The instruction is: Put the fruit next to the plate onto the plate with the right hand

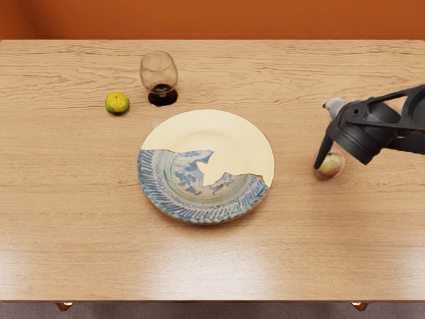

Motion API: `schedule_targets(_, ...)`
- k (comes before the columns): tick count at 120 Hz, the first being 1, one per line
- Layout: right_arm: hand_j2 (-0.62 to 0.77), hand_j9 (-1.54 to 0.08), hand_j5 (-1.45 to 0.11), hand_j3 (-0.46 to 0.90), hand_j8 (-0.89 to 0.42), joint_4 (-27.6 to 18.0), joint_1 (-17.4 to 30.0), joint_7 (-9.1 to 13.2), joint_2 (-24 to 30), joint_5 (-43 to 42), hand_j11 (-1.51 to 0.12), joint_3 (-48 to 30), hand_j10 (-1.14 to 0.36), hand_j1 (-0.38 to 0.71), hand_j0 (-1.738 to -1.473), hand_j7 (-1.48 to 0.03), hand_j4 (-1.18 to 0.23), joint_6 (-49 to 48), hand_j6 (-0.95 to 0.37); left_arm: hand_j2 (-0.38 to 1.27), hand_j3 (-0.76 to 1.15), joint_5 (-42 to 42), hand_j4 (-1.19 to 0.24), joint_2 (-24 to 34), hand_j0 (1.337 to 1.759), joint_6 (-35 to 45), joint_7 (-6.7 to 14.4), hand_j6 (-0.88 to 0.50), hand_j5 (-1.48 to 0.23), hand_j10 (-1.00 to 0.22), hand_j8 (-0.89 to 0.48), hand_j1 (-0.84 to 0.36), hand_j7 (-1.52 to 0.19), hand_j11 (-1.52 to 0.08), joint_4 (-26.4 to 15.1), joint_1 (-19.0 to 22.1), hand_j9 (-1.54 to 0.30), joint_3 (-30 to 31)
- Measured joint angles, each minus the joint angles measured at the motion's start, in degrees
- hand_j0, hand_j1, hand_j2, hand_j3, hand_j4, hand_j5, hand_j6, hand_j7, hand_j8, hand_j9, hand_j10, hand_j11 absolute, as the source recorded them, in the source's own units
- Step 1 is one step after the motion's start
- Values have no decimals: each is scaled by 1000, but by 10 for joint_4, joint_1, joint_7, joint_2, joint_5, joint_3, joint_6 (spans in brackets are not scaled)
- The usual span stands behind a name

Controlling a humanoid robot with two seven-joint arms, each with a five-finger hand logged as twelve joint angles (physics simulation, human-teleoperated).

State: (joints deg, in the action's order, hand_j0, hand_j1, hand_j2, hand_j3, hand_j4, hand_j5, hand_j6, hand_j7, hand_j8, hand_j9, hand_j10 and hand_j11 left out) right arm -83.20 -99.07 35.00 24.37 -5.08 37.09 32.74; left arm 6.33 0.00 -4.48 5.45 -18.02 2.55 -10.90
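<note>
Right of plate (219, 136) | right hand (358, 136) over fruit (331, 166) | grip cannot be told

Single cam, head view: sits above the near long edge of the table (66, 232), tilted down at a slant, facing fwd toward the orange wall (199, 16) behind the far edge. Mid-range: tabletop fills nearly the whole frame, both side edges cut off, near edge plus a strip of floor (199, 311) at bottom. Plate (219, 136) sits approx centre; right hand (358, 136) shows at frame right.
</note>
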Motion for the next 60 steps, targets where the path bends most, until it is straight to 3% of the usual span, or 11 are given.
schedule_targets(22, -18, -123, -123, 0, -96, 7, 32, 0, -24, -1, -123, -2, -96, -236, -1658, -123, -96, 19, -96, 1, 0, 0, -8, 0, 1658, 0, 0, -8, -11, -8, -8, 339, -11, -11, 0, 0, -11, 0)
schedule_targets(60, -26, -172, -172, 0, -134, 14, 39, 0, -45, -1, -172, 44, -133, -191, -1658, -172, -133, 22, -134, 1, 0, 0, -8, 0, 1658, 0, 0, -8, -11, -8, -8, 339, -11, -11, 0, 0, -11, 0)
